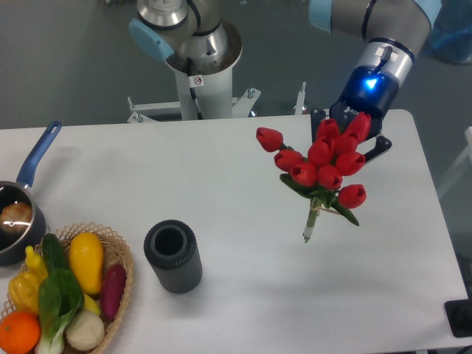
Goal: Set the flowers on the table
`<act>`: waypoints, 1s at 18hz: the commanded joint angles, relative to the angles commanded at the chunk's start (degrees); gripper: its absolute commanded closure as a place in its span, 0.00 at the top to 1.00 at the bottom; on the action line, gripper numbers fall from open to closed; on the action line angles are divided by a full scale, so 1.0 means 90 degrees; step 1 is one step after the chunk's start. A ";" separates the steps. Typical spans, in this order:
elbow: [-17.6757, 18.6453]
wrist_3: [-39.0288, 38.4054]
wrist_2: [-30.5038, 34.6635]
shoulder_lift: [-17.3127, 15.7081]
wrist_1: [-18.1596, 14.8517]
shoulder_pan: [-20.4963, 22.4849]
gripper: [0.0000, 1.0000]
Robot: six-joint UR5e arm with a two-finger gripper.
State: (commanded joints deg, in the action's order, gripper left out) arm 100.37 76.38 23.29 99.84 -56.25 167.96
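The flowers (321, 164), a bunch of red tulip buds with green leaves and tied stems, hang tilted above the right half of the white table (221, 169). The stem ends (307, 234) point down and to the left, clear of the surface. My gripper (348, 140) reaches in from the upper right and is shut on the flowers near the buds. The buds hide its fingertips, and only dark finger parts (380, 147) show on either side.
A dark grey hollow cylinder (172, 257) stands upright left of centre. A wicker basket (120, 254) with vegetables and fruit sits at the front left corner. A saucepan (15, 221) with a blue handle lies at the left edge. The arm's base (199, 70) is behind the table.
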 joint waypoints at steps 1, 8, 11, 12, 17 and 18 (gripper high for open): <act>0.0077 -0.0019 0.0000 -0.0019 0.0010 -0.0010 0.29; 0.0059 -0.0029 0.0000 -0.0020 0.0000 -0.0039 0.29; -0.0019 -0.0059 0.0291 -0.0097 0.0000 -0.0078 0.29; -0.0077 -0.0059 0.0544 -0.0117 -0.0010 -0.0078 0.29; -0.0088 -0.0049 0.1493 -0.0273 -0.0029 -0.0195 0.29; -0.0078 -0.0049 0.1562 -0.0293 -0.0029 -0.0215 0.29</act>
State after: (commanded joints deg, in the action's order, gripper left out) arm 99.67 75.94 37.35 97.21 -56.51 166.03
